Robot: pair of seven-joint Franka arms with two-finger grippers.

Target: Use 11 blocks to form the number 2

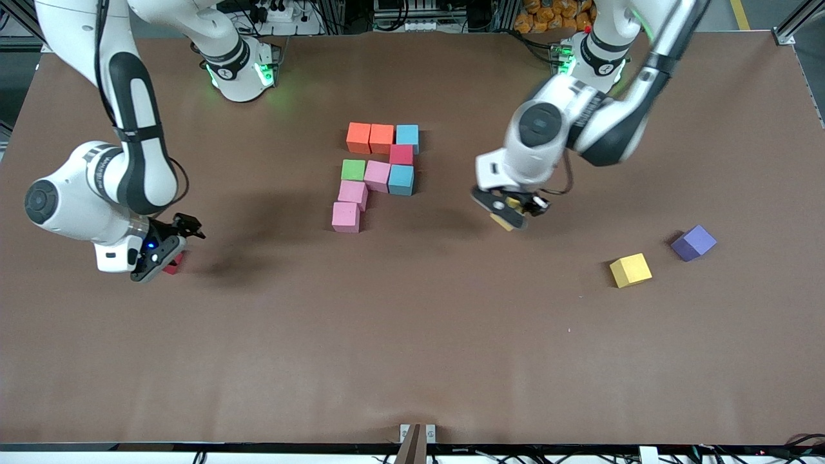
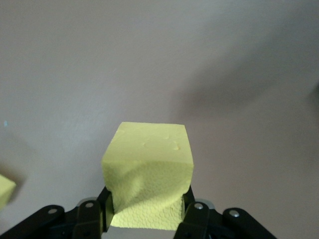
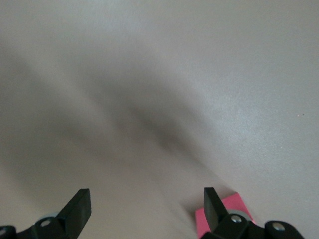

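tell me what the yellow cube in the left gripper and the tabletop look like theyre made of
Yellow cube: probably soft matte foam; its pebbly face dents where the shut left gripper pinches it. Table: a smooth brown matte covering, perhaps paper or felt; unclear which.

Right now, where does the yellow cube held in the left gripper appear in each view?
Front view: held yellow cube in the left gripper, over the brown table.
Left wrist view: low centre of the picture, between the gripper's fingers.
Right wrist view: not in it.
Shared landmark: the brown table.
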